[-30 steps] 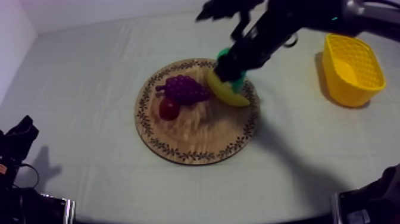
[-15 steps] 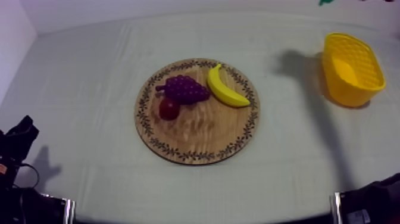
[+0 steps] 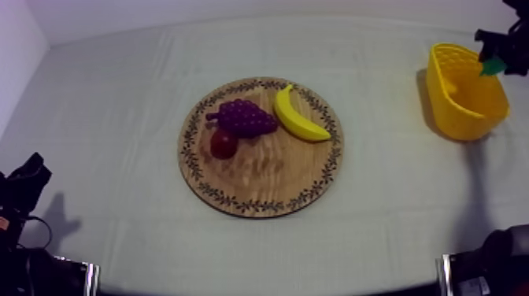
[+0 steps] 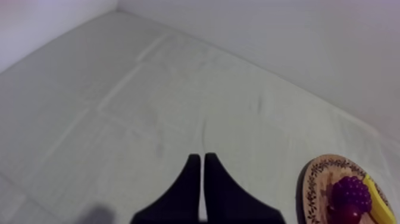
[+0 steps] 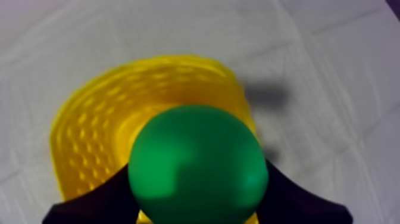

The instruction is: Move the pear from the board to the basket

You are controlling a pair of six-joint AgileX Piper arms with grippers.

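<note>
The green pear [image 5: 198, 158] is held between the fingers of my right gripper [image 5: 198, 190], which is shut on it. It hangs directly over the yellow basket [image 5: 89, 149]. From above, the right gripper [image 3: 497, 49] and the pear [image 3: 491, 67] are over the far right rim of the basket [image 3: 464, 98]. The round wooden board [image 3: 264, 185] sits mid-table. My left gripper [image 4: 200, 179] is shut on nothing, its fingers together as a wedge over bare cloth, and rests low at the left [image 3: 24, 185].
On the board lie a bunch of grapes [image 3: 246, 118], a banana [image 3: 299, 118] and a small red fruit [image 3: 223, 143]. Past my left gripper, the board [image 4: 315, 182] with the grapes [image 4: 351, 193] is off to one side.
My right arm lifted the pear off the board, swung away to the right, and now holds it over the basket. The left arm has not moved.
</note>
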